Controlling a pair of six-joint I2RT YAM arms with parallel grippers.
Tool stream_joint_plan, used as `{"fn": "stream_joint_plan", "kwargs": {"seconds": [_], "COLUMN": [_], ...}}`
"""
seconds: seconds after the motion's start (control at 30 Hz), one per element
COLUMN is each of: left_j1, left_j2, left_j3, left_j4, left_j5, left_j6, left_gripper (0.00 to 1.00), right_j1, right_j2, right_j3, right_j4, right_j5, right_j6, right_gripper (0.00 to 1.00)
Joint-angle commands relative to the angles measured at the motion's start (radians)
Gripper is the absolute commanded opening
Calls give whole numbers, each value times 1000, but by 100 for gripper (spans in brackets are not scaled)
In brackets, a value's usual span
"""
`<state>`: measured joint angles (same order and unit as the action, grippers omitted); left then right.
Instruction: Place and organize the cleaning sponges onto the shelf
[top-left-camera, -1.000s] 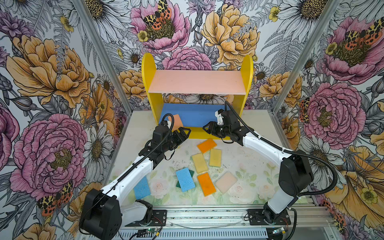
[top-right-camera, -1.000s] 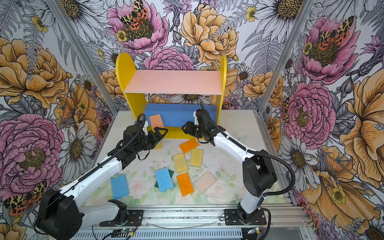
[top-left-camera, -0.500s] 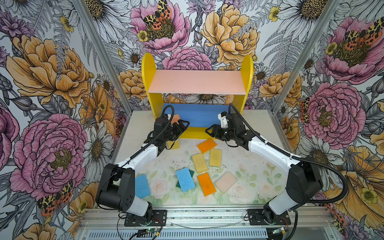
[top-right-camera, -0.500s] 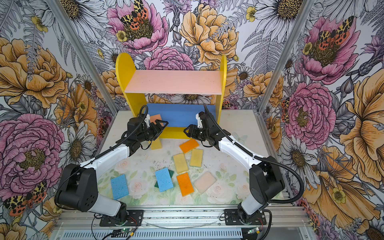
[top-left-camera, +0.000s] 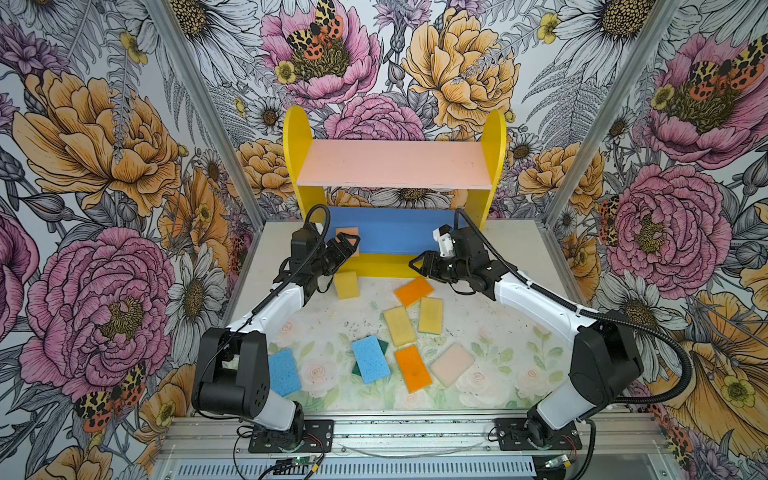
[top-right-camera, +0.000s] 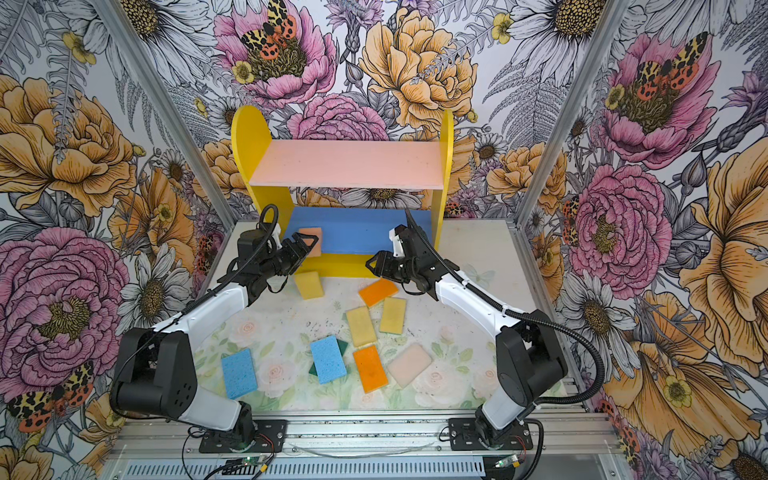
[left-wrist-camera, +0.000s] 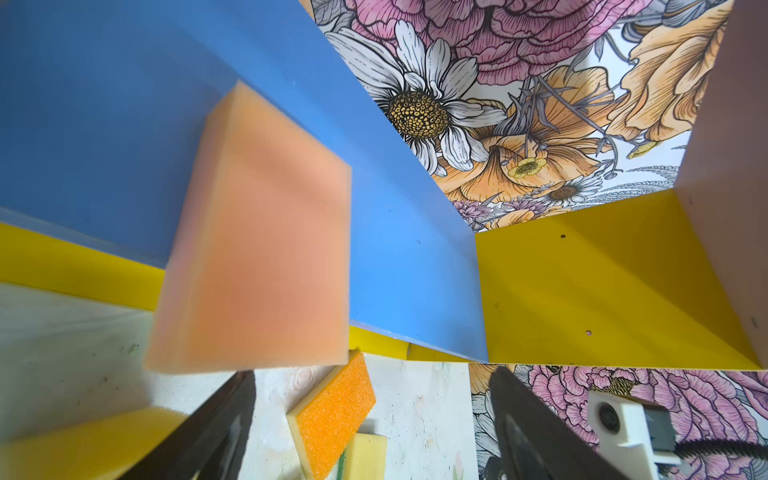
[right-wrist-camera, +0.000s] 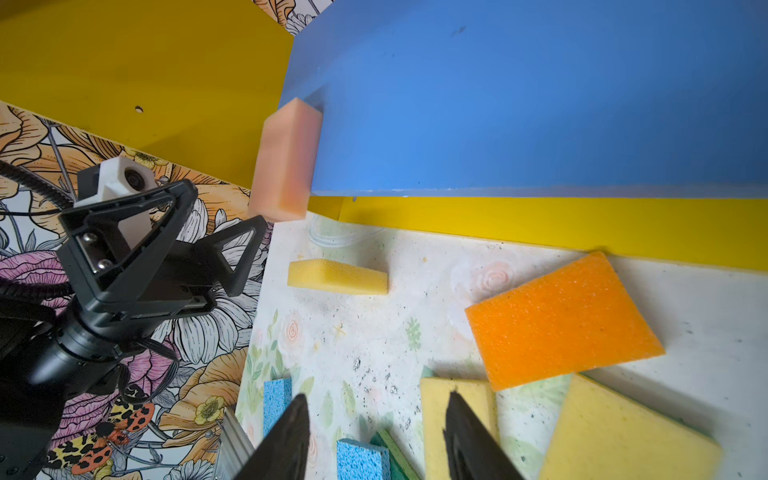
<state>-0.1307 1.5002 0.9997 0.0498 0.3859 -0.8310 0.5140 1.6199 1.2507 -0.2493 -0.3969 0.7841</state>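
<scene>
The peach-pink sponge (top-left-camera: 347, 231) is seen at the left end of the blue lower board (top-left-camera: 399, 228) of the shelf (top-left-camera: 297, 137). In both wrist views it overhangs the board's front edge. The left gripper (top-left-camera: 348, 245) is held just in front of it, jaws spread wide with nothing between them. Over the last second this gripper has been brought closer to the shelf, and the sponge is found slightly deeper over the board.

A first placement is therefore judged to be under way but not settled. The sponge could yet be tipped off the front edge.

The right gripper (top-left-camera: 417, 266) is kept partly parted and empty, above the table's far edge beside an orange sponge (top-left-camera: 413, 291). A yellow sponge (top-left-camera: 346, 284) is on the table just in front of the shelf's front strip. The remaining sponges are still spread over the table (top-left-camera: 490, 316), so most of the task is judged undone.
</scene>
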Motion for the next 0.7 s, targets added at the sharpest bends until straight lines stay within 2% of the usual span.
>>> {"fn": "stream_joint_plan", "kwargs": {"seconds": [0.0,0.2,0.33,0.5,0.67], "left_j1": [31,64,79,83,120], "left_j2": [9,5,-15,-166,-375], "left_j3": [35,63,54,-1,-98], "left_j4": [-17,-65,-73,-162,-273], "left_j5": [-5,-22,23,14,-1], "left_j6": [40,87,84,127,135], "left_gripper": [88,88,89,89,89], "right_j1": [22,76,105,127,148], "right_j2": [50,192,311,421,514], "right_j3": [76,247,380,500,584], "right_j4": [34,48,50,50,48], "right_j5": [-19,-26,-32,-29,-21], "right_j6": [-13,-7,9,39,72], "right_gripper": [50,38,29,11,7]}}
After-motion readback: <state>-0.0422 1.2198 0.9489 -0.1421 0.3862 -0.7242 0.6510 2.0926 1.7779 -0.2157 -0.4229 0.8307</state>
